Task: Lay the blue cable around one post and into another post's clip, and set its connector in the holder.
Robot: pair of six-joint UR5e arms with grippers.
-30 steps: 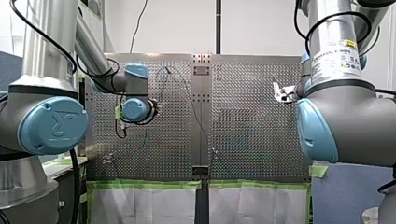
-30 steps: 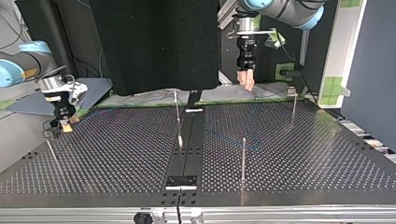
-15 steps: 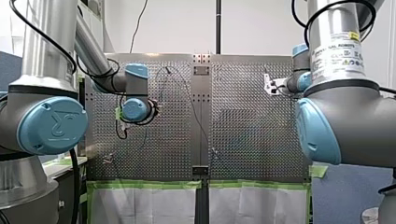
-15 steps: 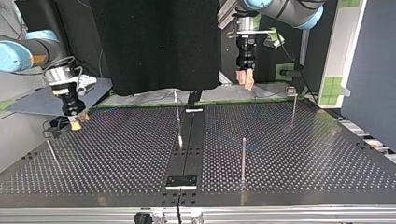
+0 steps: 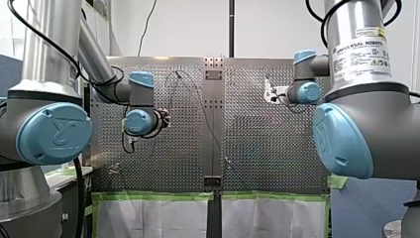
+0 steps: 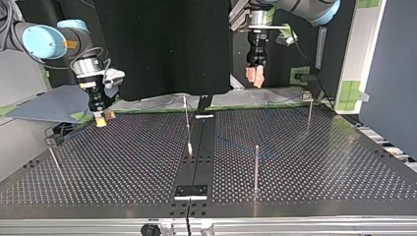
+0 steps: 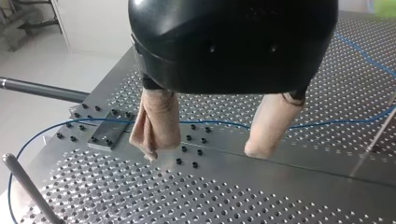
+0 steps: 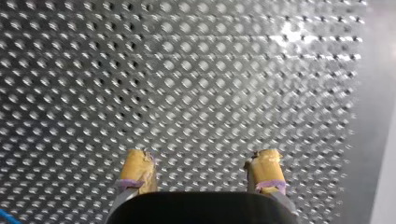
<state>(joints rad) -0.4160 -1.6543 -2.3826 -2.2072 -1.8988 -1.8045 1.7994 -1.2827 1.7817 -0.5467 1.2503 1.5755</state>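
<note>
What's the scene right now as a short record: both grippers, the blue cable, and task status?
left gripper: open, beige pads, empty, raised over the table
right gripper: open, yellow pads, empty, over bare table
blue cable: lies on the table ahead of the left gripper, ungripped
task status: cable in neither gripper

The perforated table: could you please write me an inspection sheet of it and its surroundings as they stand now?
Surface: perforated table, bare metal.
Job's things: blue cable lies on the table, ungripped; thin posts stand on it; connector not made out.
Clutter: nothing seen.
Grippers: my left gripper open, empty, above the blue cable; my right gripper open, empty, over bare table.
Cables: black cable runs along the centre strip.
Surroundings: black panel behind the table; green tape beside it.
</note>
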